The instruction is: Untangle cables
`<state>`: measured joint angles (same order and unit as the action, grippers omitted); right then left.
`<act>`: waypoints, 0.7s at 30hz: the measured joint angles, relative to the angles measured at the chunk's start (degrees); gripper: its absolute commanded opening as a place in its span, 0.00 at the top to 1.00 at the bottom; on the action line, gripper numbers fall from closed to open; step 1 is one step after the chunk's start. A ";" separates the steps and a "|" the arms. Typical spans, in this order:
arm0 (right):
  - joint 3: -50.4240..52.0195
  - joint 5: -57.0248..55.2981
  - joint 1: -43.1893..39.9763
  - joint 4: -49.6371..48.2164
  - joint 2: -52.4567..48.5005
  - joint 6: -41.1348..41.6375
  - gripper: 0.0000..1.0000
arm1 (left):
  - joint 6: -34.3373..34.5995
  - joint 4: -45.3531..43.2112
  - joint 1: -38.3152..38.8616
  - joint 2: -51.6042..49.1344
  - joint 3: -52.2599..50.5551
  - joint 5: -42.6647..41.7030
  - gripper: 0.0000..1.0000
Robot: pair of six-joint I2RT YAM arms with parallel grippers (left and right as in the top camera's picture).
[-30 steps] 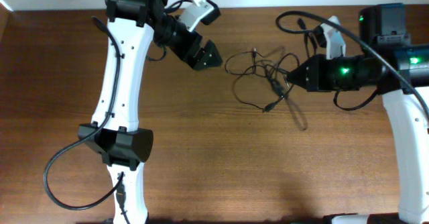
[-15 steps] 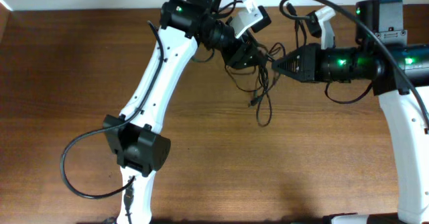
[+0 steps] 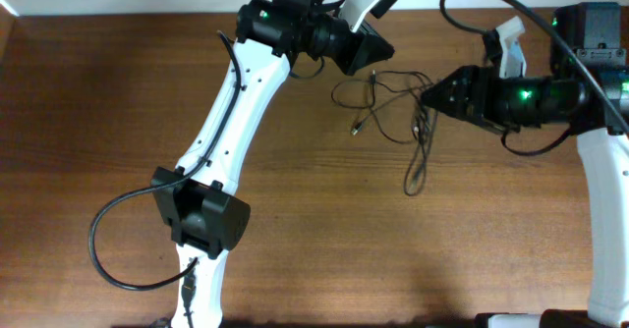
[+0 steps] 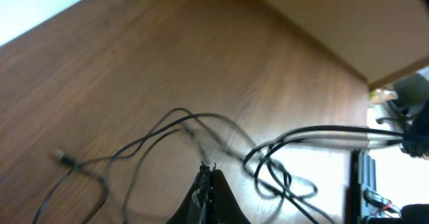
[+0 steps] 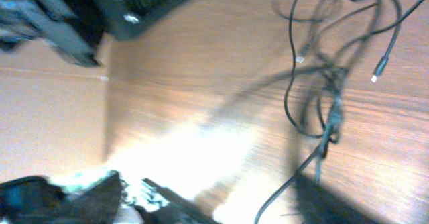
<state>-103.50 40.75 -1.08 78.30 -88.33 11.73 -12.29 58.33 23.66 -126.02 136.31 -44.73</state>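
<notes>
Black cables (image 3: 418,122) lie spread over the far middle of the wooden table (image 3: 118,122), between the two arms. Half a second ago they were a tight clump. Both tips had met at that clump, and they have since drawn apart: the left gripper (image 3: 381,53) has backed toward the far edge and the right gripper (image 3: 430,94) has retreated to its own side. The bundle has opened with them into wide, separate loops. One long strand trails toward the near side and a small plug (image 3: 355,130) lies clear on the left. In the left wrist view the fingers are pressed together, and a strand seems to run right up to their tip, but I judge them to be closed on nothing. The right wrist view is too blurred to show whether that side's jaws are closed, though in the overhead view several strands gather at its tip. The pull looks to have loosened the tangle rather than cleared it. A denser crossing remains just beside the right tip — probably the knot left to work free.
</notes>
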 measured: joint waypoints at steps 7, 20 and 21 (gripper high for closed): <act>-0.26 -29.70 -0.02 9.31 -5.05 -1.27 0.01 | 2.97 11.87 0.00 0.00 -0.04 20.57 0.94; -0.26 -26.67 -23.17 7.82 -5.70 -2.73 0.01 | 24.90 -4.17 20.28 -4.46 -13.88 19.04 0.68; -0.26 -26.49 -23.17 7.82 -5.70 -2.73 0.01 | 26.99 -4.90 22.01 -7.19 -14.40 19.30 0.66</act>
<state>-103.77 14.26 -24.25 86.13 -94.04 8.99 14.70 53.43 45.67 -133.21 121.91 -25.43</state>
